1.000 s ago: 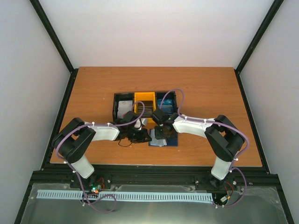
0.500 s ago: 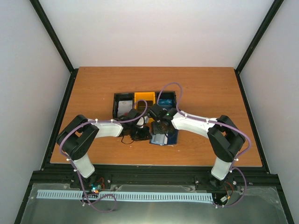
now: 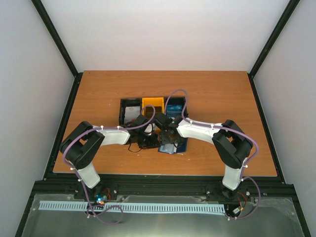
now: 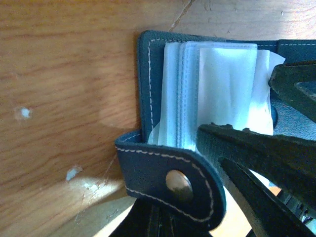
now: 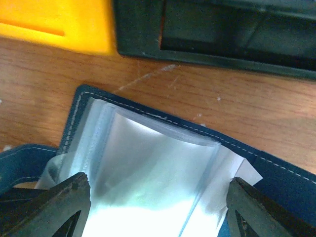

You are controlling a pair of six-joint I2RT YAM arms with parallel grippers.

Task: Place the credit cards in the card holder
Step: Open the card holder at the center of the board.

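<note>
The navy card holder (image 3: 180, 144) lies open on the table in front of the bin, its pale clear pockets (image 4: 217, 89) facing up. My left gripper (image 4: 148, 217) is shut at the holder's left edge, and the snap strap (image 4: 170, 180) curls over its tips. My right gripper (image 5: 158, 212) is open wide just above the holder, one finger on each side of the clear pockets (image 5: 148, 173). Nothing is gripped between its fingers. Stacks of credit cards sit in the bin: white ones (image 3: 131, 113) and blue ones (image 3: 174, 107). Both grippers meet over the holder, the left gripper (image 3: 146, 141) beside the right gripper (image 3: 167, 138).
The black-and-yellow three-compartment bin (image 3: 153, 102) stands directly behind the holder; its yellow wall (image 5: 54, 24) and black wall (image 5: 222, 39) are close ahead of the right gripper. In the left wrist view the right gripper's dark fingers (image 4: 256, 153) cross the holder's right side.
The right gripper has opened wide over the holder's pockets. The left arm moved slightly right a second ago and has since held still.
</note>
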